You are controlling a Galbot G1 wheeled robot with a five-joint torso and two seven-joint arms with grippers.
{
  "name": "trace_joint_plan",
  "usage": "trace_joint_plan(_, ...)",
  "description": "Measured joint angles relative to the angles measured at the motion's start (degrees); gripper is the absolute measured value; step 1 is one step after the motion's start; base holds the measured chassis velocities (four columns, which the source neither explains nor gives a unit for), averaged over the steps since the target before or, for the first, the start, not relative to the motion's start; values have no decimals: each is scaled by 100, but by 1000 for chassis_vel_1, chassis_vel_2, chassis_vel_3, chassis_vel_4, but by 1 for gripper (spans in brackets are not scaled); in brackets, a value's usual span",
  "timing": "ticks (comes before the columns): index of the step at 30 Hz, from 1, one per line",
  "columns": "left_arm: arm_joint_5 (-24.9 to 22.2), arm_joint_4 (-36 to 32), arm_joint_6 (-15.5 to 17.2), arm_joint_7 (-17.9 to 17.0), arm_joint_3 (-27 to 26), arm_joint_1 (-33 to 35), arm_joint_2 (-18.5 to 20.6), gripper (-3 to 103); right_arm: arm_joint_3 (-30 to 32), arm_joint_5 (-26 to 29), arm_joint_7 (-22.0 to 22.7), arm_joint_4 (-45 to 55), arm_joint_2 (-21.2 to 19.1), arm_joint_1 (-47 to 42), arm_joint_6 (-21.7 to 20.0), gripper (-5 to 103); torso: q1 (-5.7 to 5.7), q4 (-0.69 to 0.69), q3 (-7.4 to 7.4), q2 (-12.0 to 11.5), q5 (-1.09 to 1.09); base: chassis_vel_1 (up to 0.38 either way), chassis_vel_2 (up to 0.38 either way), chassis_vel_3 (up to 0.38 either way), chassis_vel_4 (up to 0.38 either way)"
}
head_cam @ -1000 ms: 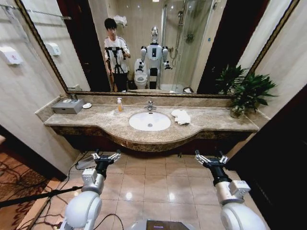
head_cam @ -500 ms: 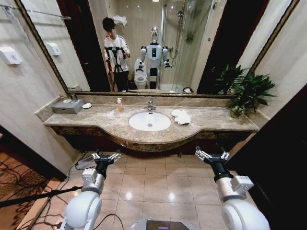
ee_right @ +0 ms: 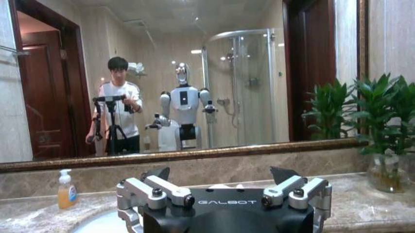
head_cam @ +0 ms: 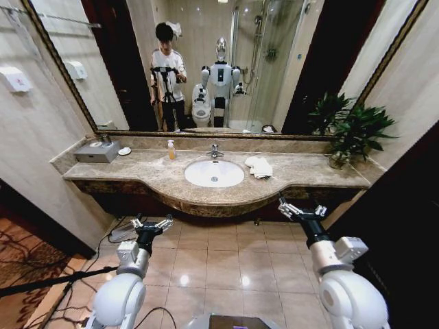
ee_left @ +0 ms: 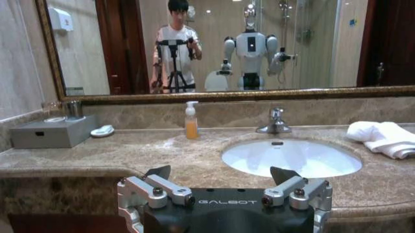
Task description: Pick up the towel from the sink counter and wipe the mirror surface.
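A: Where is the small white terry towel (head_cam: 259, 166)?

B: Lying bunched on the long beige-brown mottled marble sink counter (head_cam: 158, 179), just right of the oval white basin (head_cam: 214, 173) and its chrome tap (head_cam: 215, 151), with nothing holding it.

A: And the robot's 2 arms?

B: Both are raised above counter height, on the near side of the counter's curved front edge, over the tiled floor. The left gripper (head_cam: 151, 223) hangs with its fingers spread and empty; the right gripper (head_cam: 302, 211) sits higher, in front of the counter edge, fingers likewise apart and empty.

A: The mirror?

B: The wide wall mirror with the thin dark bronze frame (head_cam: 226, 62) spans the far wall. An orange soap bottle (head_cam: 171, 149) stands left of the tap; a green potted plant (head_cam: 350, 130) fills the far right corner.
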Motion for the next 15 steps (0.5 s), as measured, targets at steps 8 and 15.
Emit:
trace_joint_plan(8, 0, 0, 0, 0, 0, 0, 0, 100, -177, -381, -20, -22, 67, 133, 16, 100, 0, 1, 0, 0, 0, 0, 0, 0, 0)
trace_joint_plan(15, 0, 0, 0, 0, 0, 0, 0, 100, -223, -597, -41, -142, 63, 277, 59, 100, 0, 1, 0, 0, 0, 0, 0, 0, 0)
